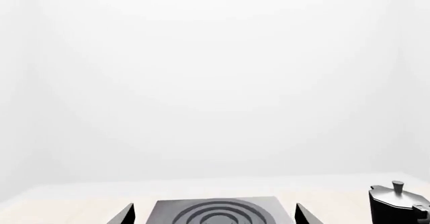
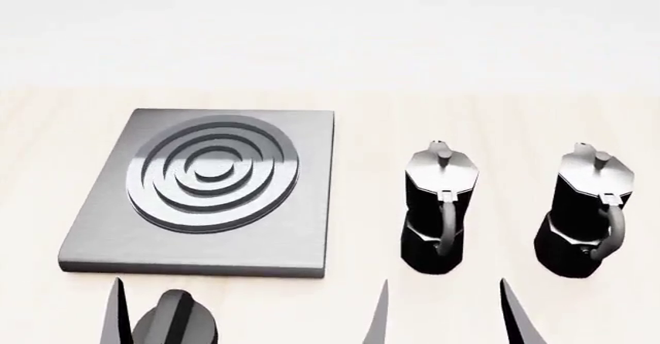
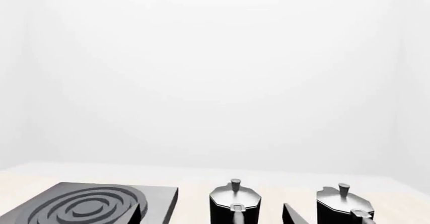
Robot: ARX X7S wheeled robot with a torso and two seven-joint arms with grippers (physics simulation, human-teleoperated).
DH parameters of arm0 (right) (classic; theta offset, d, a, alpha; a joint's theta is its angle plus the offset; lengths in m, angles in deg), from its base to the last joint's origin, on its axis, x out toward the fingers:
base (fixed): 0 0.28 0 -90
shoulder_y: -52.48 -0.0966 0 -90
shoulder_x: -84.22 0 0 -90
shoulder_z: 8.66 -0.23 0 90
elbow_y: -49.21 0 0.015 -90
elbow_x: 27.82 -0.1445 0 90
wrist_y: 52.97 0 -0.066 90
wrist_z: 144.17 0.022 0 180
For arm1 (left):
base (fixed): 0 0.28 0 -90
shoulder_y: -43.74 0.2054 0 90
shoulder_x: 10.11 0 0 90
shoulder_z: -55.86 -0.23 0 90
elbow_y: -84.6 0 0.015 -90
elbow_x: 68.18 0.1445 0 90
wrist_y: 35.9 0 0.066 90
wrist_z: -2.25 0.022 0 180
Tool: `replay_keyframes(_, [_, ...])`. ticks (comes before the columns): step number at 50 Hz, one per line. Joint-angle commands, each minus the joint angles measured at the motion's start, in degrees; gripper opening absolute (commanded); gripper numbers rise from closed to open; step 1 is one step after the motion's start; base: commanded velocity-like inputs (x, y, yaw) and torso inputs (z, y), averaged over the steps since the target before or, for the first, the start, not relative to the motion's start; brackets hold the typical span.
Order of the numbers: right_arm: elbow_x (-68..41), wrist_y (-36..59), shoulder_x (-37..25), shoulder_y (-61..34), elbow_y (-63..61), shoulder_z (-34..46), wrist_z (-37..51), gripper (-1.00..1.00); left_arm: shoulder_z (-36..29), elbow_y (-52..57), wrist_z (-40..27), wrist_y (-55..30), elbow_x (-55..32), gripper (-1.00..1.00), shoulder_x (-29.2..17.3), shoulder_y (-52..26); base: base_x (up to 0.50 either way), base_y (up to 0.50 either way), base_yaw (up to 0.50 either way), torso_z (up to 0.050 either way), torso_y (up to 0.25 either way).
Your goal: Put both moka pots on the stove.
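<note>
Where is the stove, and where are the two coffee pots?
stove [image 2: 299, 236]: head view, bare front corner of the grey slab.
left moka pot [image 2: 441, 182]: head view, black upper body under the lid.
right moka pot [image 2: 593, 189]: head view, black upper body.

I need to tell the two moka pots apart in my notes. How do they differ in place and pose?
The nearer-stove moka pot stands just right of the stove; the far moka pot stands further right, beyond it. In the head view the far moka pot appears to lean a little more to the right than the nearer-stove moka pot. Both are upright on the table, off the stove, black with silvery lids, handles facing the robot, ungripped.
</note>
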Motion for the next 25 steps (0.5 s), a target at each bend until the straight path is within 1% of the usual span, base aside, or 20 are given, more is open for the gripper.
replay_keyframes(1, [-0.59,-0.73,-0.25,-0.01,0.27,0.0,0.81,1.0,-0.33,-0.23,-0.51,0.27,-0.27,1.0,-0.4,-0.05,0.0,0.0,0.0,0.0,0.0])
replay_keyframes(25, [-2.11,-0.66,-1.51,-0.17,0.23,0.85,0.93,1.0,-1.37,-0.66,-1.83,0.5,-0.99,1.0,-1.5,-0.52,0.0,0.02,0.0,0.0,0.0])
